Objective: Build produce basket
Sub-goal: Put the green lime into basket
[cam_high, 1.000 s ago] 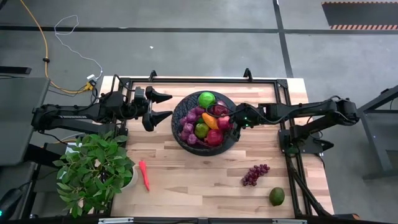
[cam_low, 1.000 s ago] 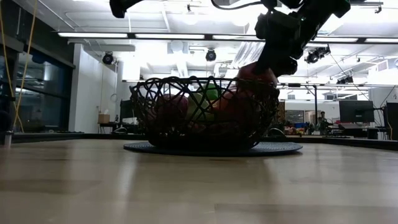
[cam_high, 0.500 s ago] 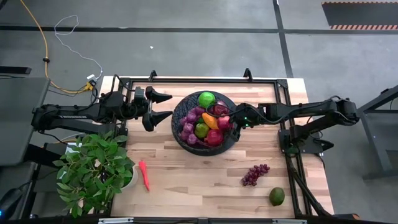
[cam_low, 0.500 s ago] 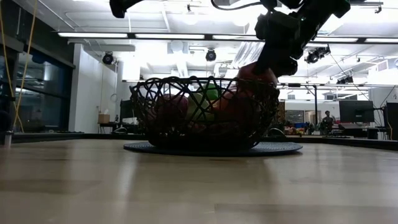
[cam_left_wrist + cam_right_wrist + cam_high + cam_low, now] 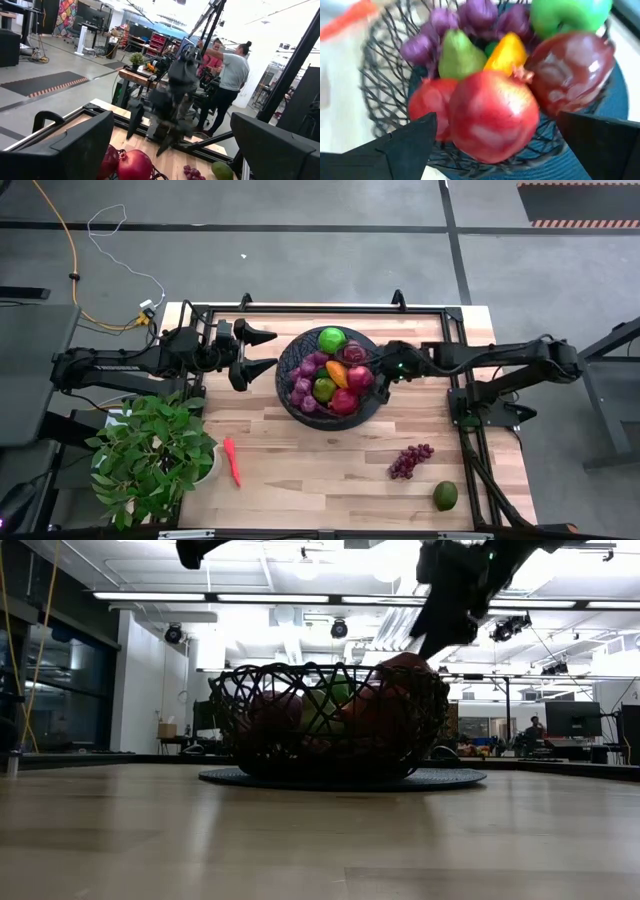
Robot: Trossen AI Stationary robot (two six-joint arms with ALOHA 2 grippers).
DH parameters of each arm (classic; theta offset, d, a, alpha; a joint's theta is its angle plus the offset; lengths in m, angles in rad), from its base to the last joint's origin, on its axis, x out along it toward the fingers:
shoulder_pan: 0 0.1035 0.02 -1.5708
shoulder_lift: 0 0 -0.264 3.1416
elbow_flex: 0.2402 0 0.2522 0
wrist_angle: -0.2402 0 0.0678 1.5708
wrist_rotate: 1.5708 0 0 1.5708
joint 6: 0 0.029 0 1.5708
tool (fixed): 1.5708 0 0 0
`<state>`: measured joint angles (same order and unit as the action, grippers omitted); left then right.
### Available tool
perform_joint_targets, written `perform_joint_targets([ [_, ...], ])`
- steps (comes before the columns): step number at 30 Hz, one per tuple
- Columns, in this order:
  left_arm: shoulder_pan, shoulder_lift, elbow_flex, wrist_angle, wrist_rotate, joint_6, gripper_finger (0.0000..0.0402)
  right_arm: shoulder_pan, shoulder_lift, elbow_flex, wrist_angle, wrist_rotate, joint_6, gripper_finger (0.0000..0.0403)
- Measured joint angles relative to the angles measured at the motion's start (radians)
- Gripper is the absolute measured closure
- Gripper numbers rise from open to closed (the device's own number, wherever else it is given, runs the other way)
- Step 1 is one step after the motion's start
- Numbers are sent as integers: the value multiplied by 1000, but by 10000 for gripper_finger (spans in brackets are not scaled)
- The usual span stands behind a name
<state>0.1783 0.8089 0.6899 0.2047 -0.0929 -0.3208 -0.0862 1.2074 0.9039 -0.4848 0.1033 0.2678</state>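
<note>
Black woven mesh forms the basket [image 5: 289, 387], standing at the middle of the wooden table [image 5: 320, 470] toward its far edge; inside lie a green apple [image 5: 332, 339], purple grapes [image 5: 303, 384], a green pear [image 5: 324, 389], an orange mango [image 5: 337, 373] and a red pomegranate [image 5: 492, 116]; the right claw [image 5: 384, 370] hovers just beside the basket's right rim, fingers spread wide and empty; the left claw [image 5: 262, 350] waits open near the left rim; another grape bunch [image 5: 410, 460], a green fruit [image 5: 445, 496] and a red pepper [image 5: 232, 461] lie on the table well apart from the basket.
</note>
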Motion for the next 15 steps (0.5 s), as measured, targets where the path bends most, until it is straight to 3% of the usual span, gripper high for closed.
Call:
perform_joint_targets([
  [8, 0, 0, 0, -2, 0, 0, 13, -27, -138, 77, -1, 0, -7, 12],
  [15, 0, 0, 0, 1, -25, -15, 13, -25, -217, -10, 372, -161, -65, 12],
])
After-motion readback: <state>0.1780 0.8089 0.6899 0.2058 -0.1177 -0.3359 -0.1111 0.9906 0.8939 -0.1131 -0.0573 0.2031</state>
